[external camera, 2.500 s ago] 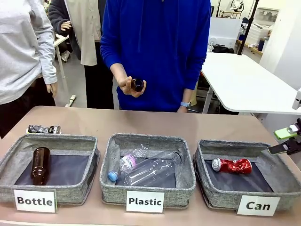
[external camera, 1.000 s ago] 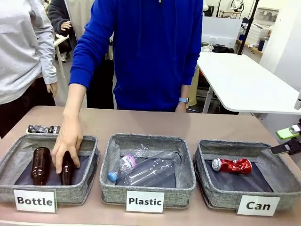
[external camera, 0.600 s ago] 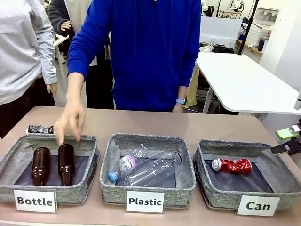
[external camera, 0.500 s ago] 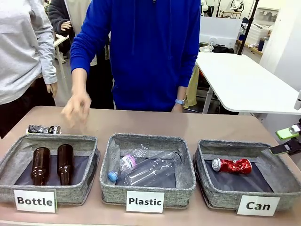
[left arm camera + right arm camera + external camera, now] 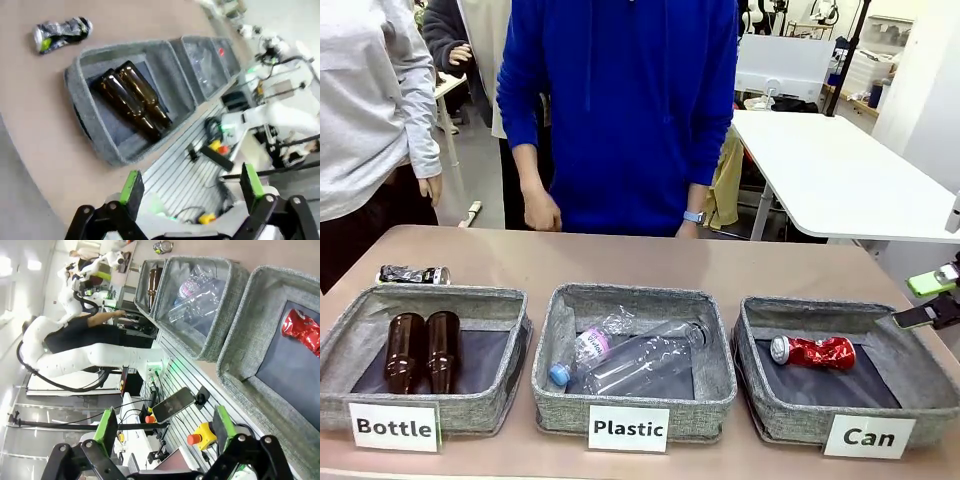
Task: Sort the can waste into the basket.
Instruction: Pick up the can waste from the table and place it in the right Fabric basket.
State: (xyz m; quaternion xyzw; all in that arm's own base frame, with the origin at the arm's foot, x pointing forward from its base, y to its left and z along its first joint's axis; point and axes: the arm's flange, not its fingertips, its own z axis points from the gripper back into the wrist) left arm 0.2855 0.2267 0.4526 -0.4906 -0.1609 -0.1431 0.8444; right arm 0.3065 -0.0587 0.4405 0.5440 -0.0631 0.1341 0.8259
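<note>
Crushed shiny red metal can [image 5: 813,352] lies on its side on the dark floor of the grey fabric basket [image 5: 790,415] labelled "Can" in the front view. The crushed black metal can [image 5: 413,274] lies on the brown worktop [image 5: 720,265], well apart from that basket. In the left wrist view, the left arm's fingers [image 5: 133,186] stand spread wide and empty, far from the basket. In the right wrist view, the right arm's fingers [image 5: 107,424] gape empty too, apart from the basket, off its near side.

Red can [image 5: 812,351] shiny with silver end, black can [image 5: 413,274] silver-ended, basket [image 5: 782,420] grey with dark floor.
</note>
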